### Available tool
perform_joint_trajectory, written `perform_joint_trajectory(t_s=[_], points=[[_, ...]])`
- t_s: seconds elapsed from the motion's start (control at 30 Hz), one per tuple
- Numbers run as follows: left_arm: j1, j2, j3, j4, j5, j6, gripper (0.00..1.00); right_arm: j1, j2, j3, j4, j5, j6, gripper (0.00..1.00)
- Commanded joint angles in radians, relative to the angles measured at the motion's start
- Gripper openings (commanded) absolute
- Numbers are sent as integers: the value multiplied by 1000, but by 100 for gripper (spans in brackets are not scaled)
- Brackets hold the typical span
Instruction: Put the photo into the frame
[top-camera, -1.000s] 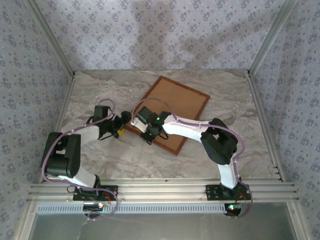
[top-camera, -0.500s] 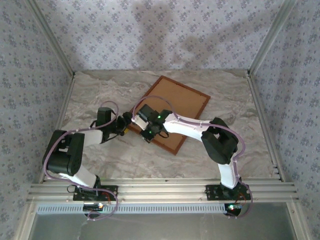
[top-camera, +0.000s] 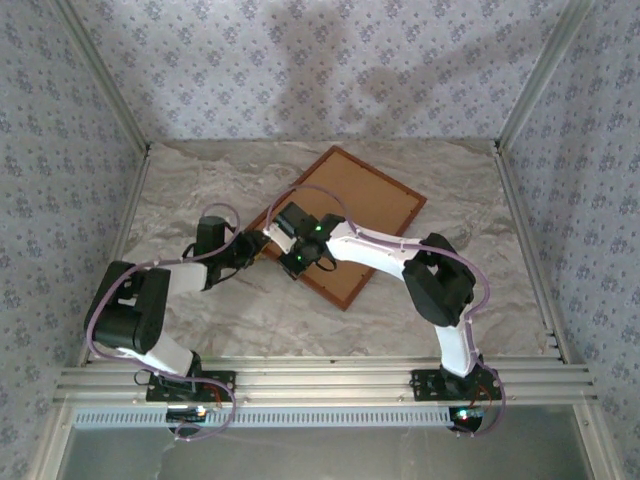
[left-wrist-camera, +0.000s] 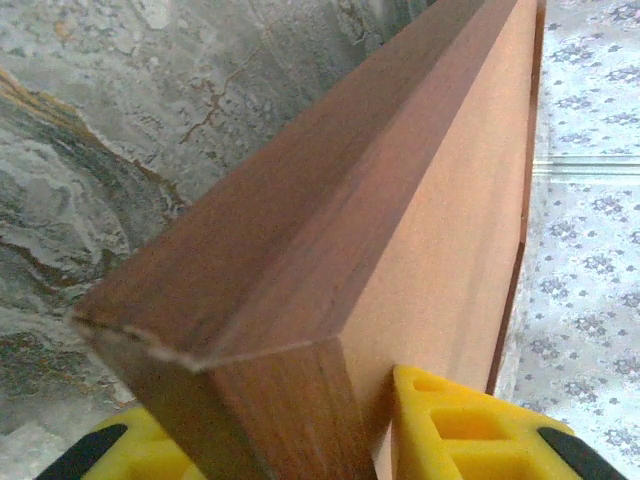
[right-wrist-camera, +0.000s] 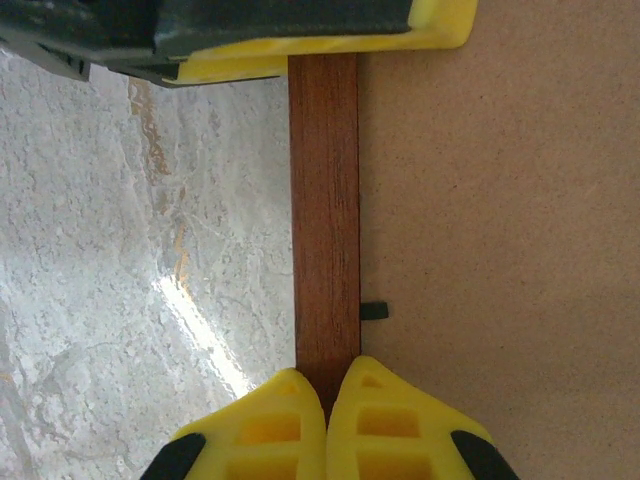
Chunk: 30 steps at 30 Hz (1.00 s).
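Note:
The frame lies face down on the marbled table, its reddish-brown moulding running round a plain brown backing board. At its left corner my left gripper has a yellow finger on each side of the moulding, closing on it; from above it sits at the frame's left tip. My right gripper is shut, its fingertips pressed together over the moulding just beside that corner. The photo is out of view.
A small black tab sticks out over the backing board next to the moulding. Patterned walls close in the table on three sides. Aluminium rails run along the near edge by the arm bases.
My left gripper has reached right to the frame's left corner and is closing on it. The frame has shifted slightly away and to the right. The right gripper stayed shut on the moulding.

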<state>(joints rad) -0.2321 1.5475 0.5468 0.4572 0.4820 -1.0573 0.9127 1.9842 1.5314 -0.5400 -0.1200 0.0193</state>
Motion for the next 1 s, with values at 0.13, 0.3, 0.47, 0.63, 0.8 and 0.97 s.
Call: perform_joint_trajectory(t_s=[0.13,0.3,0.47,0.63,0.8,0.97], points=[[-31,-76,11,75,27,-30,22,15,11,58,12,-54,34,0],[-32,-98,29,31,11,-50,16,21,1,80,-3,25,37,6],[-35,-101,44,8,13,-77,9,65,-37,81,-16,221,10,47],[-36,-104,50,8,14,-92,7,143,-32,79,-37,494,-89,64],[-37,-115,57,-3,13,-95,7,223,-6,48,-41,720,-197,72],[-36,-123,57,-15,12,-95,7,237,-28,-28,-30,763,-192,72]])
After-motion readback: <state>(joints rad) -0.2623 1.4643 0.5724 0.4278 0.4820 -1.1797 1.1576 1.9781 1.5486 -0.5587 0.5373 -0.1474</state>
